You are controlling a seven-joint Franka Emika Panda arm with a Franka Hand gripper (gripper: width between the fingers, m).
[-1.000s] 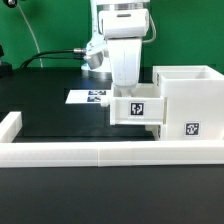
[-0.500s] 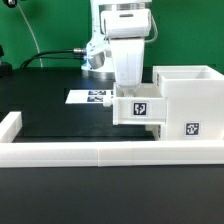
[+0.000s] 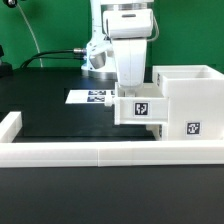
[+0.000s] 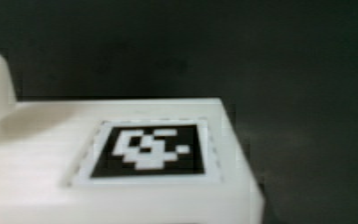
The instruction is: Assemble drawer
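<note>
- While the arm stands behind the bench's front wall, a tagged tray (image 3: 139, 108) sits partly pushed into the housing (image 3: 188, 102), which stands at the bench's front corner on the exterior view's right.
- Gripper (image 3: 133, 90): fingers hidden behind the tray; opening cannot be told; most likely holding its wall.
- Wrist view: only a blurred tag on white plastic (image 4: 149, 150).
- Judgement: insertion under way, not seated; second tray visible, shut below it.
- Marker board (image 3: 90, 97) lies mid-bench behind.
</note>
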